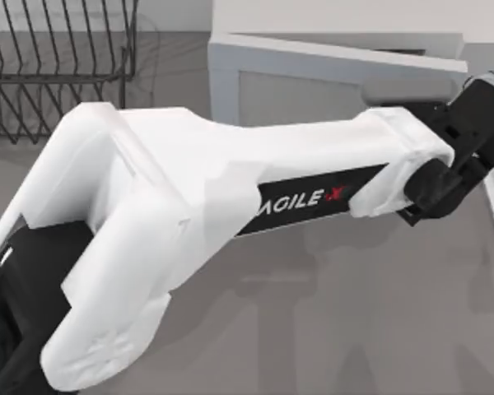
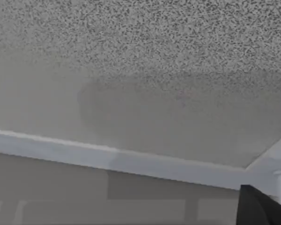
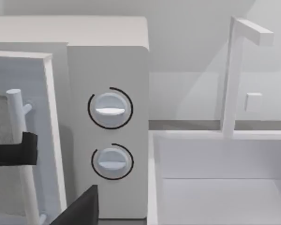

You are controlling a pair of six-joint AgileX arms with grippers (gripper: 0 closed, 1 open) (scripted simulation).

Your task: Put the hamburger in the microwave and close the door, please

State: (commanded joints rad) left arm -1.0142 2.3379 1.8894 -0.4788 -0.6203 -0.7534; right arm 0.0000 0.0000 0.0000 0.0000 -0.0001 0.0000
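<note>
One left gripper (image 1: 469, 132) against the door (image 1: 329, 86).

Camera layout: one overhead, two on the wrists.
From above you look down past the left arm (image 1: 230, 189) onto the grey surface (image 1: 354, 329) and microwave (image 1: 329, 74). Your left wrist camera sits close against a speckled panel. Your right wrist camera faces the microwave's knobs (image 3: 110, 108) and door (image 3: 23, 136) from near, sharing the microwave with the overhead.
</note>
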